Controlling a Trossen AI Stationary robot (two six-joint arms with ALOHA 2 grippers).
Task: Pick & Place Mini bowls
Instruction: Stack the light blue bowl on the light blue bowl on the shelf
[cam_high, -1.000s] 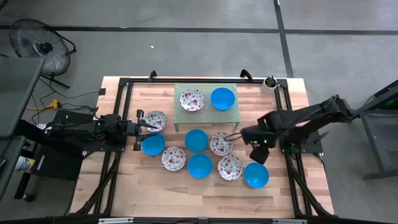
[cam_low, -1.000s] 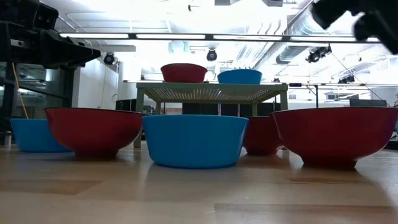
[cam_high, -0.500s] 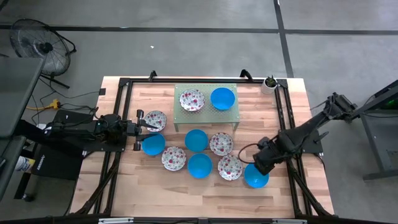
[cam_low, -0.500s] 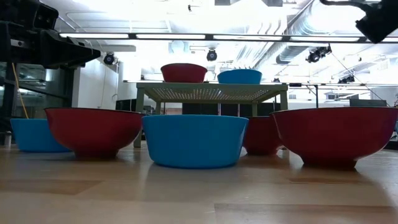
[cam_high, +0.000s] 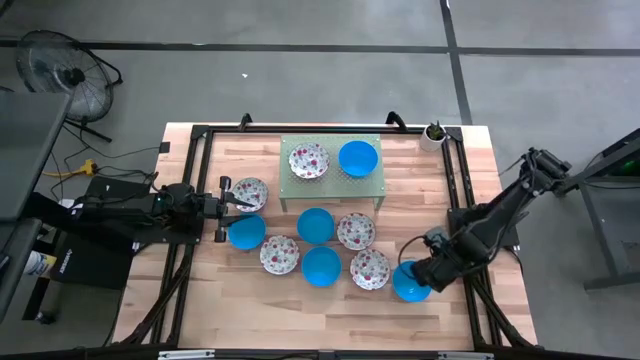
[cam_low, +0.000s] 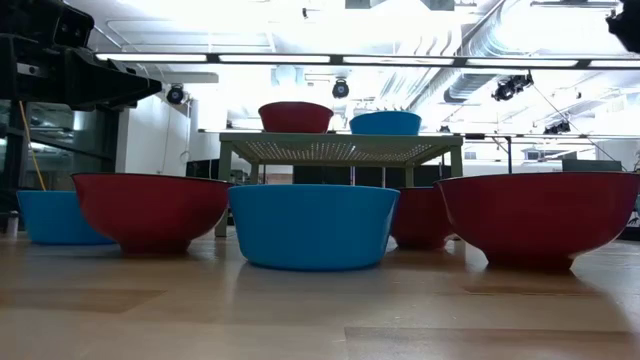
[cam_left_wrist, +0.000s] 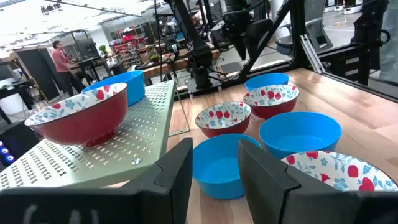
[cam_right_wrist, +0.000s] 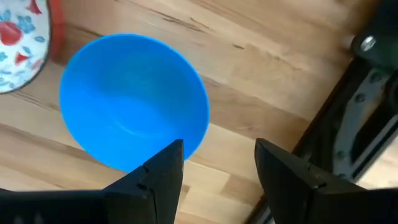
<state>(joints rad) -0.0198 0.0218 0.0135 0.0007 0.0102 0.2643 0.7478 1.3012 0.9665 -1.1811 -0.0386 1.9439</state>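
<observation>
Several mini bowls sit on the wooden table, some plain blue, some white inside with red flowers. Two more rest on the pale green stand (cam_high: 331, 172): a floral bowl (cam_high: 308, 160) and a blue bowl (cam_high: 358, 157). My right gripper (cam_high: 420, 272) (cam_right_wrist: 217, 165) is open and hovers over the right rim of the near-right blue bowl (cam_high: 408, 284) (cam_right_wrist: 134, 118), well above the table. My left gripper (cam_high: 240, 205) (cam_left_wrist: 214, 168) is open and held level at the table's left, between a floral bowl (cam_high: 248, 192) and a blue bowl (cam_high: 245, 233).
A small potted plant (cam_high: 433, 132) stands at the far right corner. Black frame rails (cam_high: 463, 215) run along both sides of the table. Bare wood lies along the near edge (cam_high: 330, 320). A person (cam_left_wrist: 62, 59) shows far behind in the room.
My right gripper has moved from beside the middle floral bowl toward the table's near edge and a little right, ending over the near-right blue bowl. The bowls have not moved.
</observation>
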